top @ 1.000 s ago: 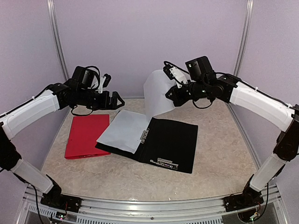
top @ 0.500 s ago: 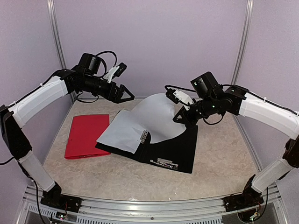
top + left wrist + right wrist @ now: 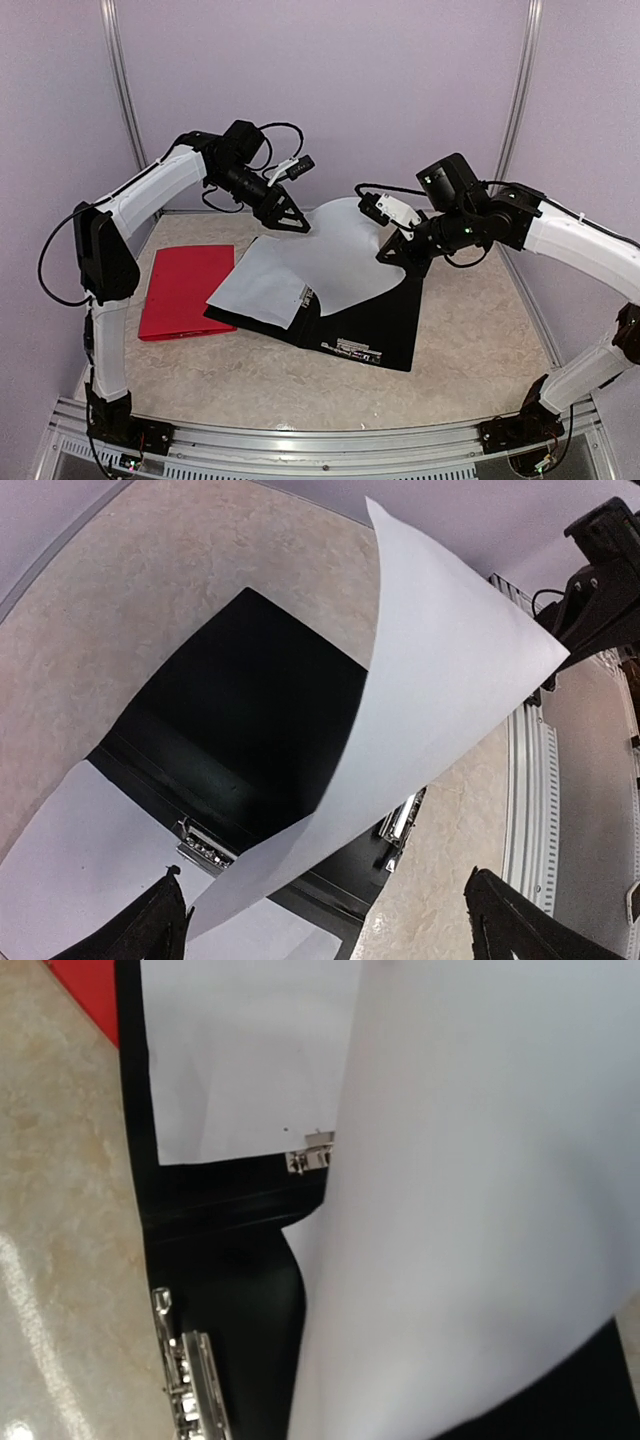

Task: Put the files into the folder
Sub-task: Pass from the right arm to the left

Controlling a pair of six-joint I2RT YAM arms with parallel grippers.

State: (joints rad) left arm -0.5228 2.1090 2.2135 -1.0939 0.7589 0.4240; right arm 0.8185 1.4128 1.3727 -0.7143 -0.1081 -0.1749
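Observation:
A black folder [image 3: 375, 318] lies open on the table. One white sheet [image 3: 255, 282] lies flat on its left half, by a metal clip [image 3: 308, 293]. My right gripper [image 3: 392, 250] is shut on a second white sheet [image 3: 340, 250], which curves down over the folder's right half. In the right wrist view this sheet [image 3: 480, 1210] covers the right part of the frame and hides the fingers. My left gripper [image 3: 288, 215] is open at the sheet's far left edge. In the left wrist view its fingertips [image 3: 160, 925] stand wide apart with the curved sheet [image 3: 450, 670] between and beyond them, untouched.
A shut red folder [image 3: 185, 290] lies left of the black one. A second metal clip [image 3: 352, 349] sits at the black folder's near edge. Purple walls and frame posts [image 3: 120, 80] close in the back and sides.
My right gripper has lowered the sheet from upright in the air down over the black folder. My left arm has swung right to the sheet's far edge.

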